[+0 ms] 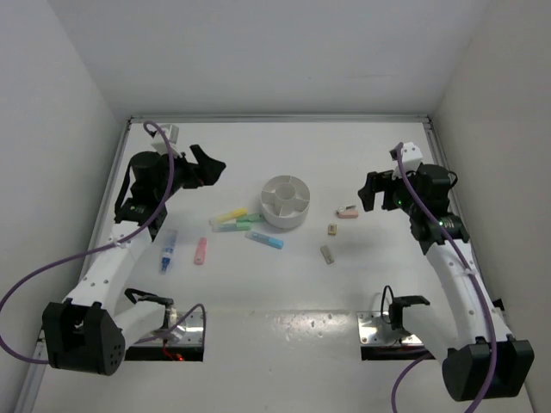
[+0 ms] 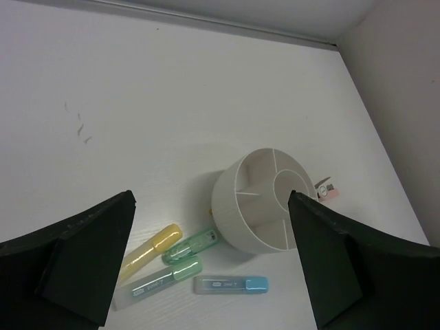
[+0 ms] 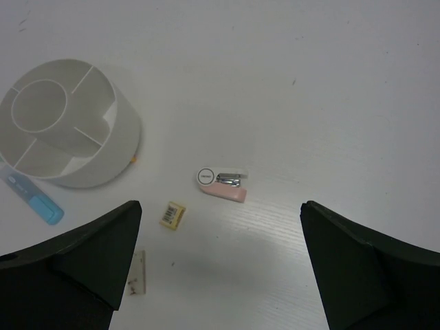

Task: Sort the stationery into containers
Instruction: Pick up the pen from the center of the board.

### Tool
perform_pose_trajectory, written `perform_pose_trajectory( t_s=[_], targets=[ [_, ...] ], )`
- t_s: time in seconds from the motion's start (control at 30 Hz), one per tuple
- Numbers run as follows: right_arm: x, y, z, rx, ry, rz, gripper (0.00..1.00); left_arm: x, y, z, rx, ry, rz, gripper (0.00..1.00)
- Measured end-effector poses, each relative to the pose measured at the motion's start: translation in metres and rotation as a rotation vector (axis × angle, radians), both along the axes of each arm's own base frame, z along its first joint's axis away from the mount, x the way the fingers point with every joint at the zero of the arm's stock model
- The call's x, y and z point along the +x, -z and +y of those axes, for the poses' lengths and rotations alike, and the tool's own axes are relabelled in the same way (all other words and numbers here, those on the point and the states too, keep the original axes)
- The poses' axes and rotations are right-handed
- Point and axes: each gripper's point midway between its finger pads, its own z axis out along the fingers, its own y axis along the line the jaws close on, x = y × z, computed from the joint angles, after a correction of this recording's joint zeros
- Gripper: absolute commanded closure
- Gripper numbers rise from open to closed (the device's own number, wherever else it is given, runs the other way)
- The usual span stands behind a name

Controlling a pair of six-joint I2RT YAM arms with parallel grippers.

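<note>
The round white organiser [image 1: 284, 201] stands mid-table, its compartments empty as far as I can see. Left of it lie a yellow marker [image 1: 228, 215], green markers [image 1: 238, 224] and a light blue marker [image 1: 264, 240]; a pink marker [image 1: 201, 250] and a blue marker [image 1: 168, 251] lie farther left. A pink stapler [image 1: 347, 212], a tan block [image 1: 331, 229] and a grey block [image 1: 327, 254] lie to its right. My left gripper [image 1: 207, 168] is open and empty, raised behind the markers [image 2: 190, 246]. My right gripper [image 1: 370, 194] is open and empty, above the pink stapler [image 3: 221, 182].
White walls close in the table on the left, back and right. Two metal base plates [image 1: 383, 329] sit at the near edge. In the right wrist view the organiser [image 3: 69, 130] is at upper left, the tan block [image 3: 172, 214] and grey block [image 3: 138, 272] at lower left.
</note>
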Motion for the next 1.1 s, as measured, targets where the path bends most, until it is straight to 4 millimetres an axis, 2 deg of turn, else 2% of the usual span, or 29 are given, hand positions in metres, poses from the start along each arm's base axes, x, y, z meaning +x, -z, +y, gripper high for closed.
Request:
perform_pose_trajectory(
  t_s=[0.17, 0.3, 0.33, 0.37, 0.4, 0.43, 0.47, 0.5, 0.53, 0.6, 0.63, 0.67, 0.7, 0.73, 0.77, 0.83, 0.9, 0.97, 1.0, 1.03, 1.07, 1.1],
  targets=[
    [0.0, 0.004, 0.0, 0.002, 0.002, 0.014, 0.0, -0.001, -0.001, -0.002, -0.005, 0.008, 0.0, 0.0],
    [0.0, 0.005, 0.002, -0.002, -0.016, 0.019, 0.0, 0.0, 0.001, -0.002, -0.005, 0.011, 0.002, 0.07],
    [-0.001, 0.005, 0.003, -0.006, -0.025, 0.017, 0.0, 0.001, 0.002, -0.002, -0.005, 0.011, 0.005, 0.1],
    [-0.001, 0.005, 0.004, -0.014, -0.041, 0.014, 0.08, 0.002, 0.004, -0.002, -0.005, 0.01, 0.011, 0.23],
    [-0.002, 0.006, 0.005, -0.023, -0.057, 0.011, 0.08, 0.002, 0.005, -0.002, -0.005, 0.009, 0.015, 0.33],
    [-0.002, 0.006, 0.006, -0.031, -0.073, 0.008, 0.34, 0.003, 0.008, -0.002, -0.007, 0.008, 0.024, 0.46],
    [-0.003, 0.008, 0.006, -0.051, -0.091, 0.005, 0.54, 0.005, 0.01, -0.002, -0.01, 0.005, 0.033, 0.6],
    [-0.004, 0.01, 0.007, -0.062, -0.108, 0.008, 0.83, 0.006, 0.014, -0.002, -0.011, 0.002, 0.047, 0.88],
    [-0.005, 0.013, 0.007, -0.07, -0.12, 0.016, 1.0, 0.009, 0.017, -0.002, -0.014, -0.003, 0.062, 1.0],
    [-0.005, 0.02, 0.008, -0.079, -0.135, 0.041, 0.98, 0.016, 0.022, 0.0, -0.005, -0.021, 0.099, 1.0],
    [-0.004, 0.026, 0.008, -0.083, -0.142, 0.061, 0.49, 0.019, 0.023, 0.0, 0.001, -0.034, 0.124, 0.92],
    [-0.004, 0.033, 0.009, -0.088, -0.149, 0.085, 0.3, 0.025, 0.022, 0.002, 0.016, -0.057, 0.139, 0.71],
    [-0.005, 0.041, 0.009, -0.097, -0.161, 0.12, 0.19, 0.031, 0.017, 0.005, 0.035, -0.087, 0.151, 0.32],
    [-0.005, 0.05, 0.009, -0.105, -0.172, 0.159, 0.16, 0.036, 0.012, 0.006, 0.06, -0.111, 0.15, 0.21],
    [-0.003, 0.057, 0.01, -0.116, -0.186, 0.201, 0.2, 0.041, 0.005, 0.006, 0.071, -0.134, 0.142, 0.12],
    [0.005, 0.069, 0.011, -0.137, -0.22, 0.289, 0.3, 0.045, -0.005, 0.004, 0.102, -0.172, 0.126, 0.05],
    [0.014, 0.078, 0.014, -0.158, -0.279, 0.351, 0.57, 0.042, -0.002, 0.004, 0.128, -0.198, 0.134, 0.06],
    [0.016, 0.086, 0.02, -0.157, -0.356, 0.388, 0.85, 0.036, 0.012, 0.007, 0.162, -0.215, 0.165, 0.24],
    [0.013, 0.089, 0.024, -0.157, -0.399, 0.393, 0.91, 0.033, 0.019, 0.01, 0.176, -0.224, 0.183, 0.65],
    [0.008, 0.09, 0.029, -0.148, -0.447, 0.399, 0.91, 0.029, 0.026, 0.014, 0.186, -0.236, 0.201, 0.75],
    [0.002, 0.09, 0.033, -0.139, -0.491, 0.398, 0.79, 0.025, 0.032, 0.017, 0.204, -0.242, 0.211, 0.79],
    [0.0, 0.088, 0.037, -0.131, -0.524, 0.386, 0.65, 0.019, 0.039, 0.02, 0.211, -0.252, 0.224, 0.79]
  ],
)
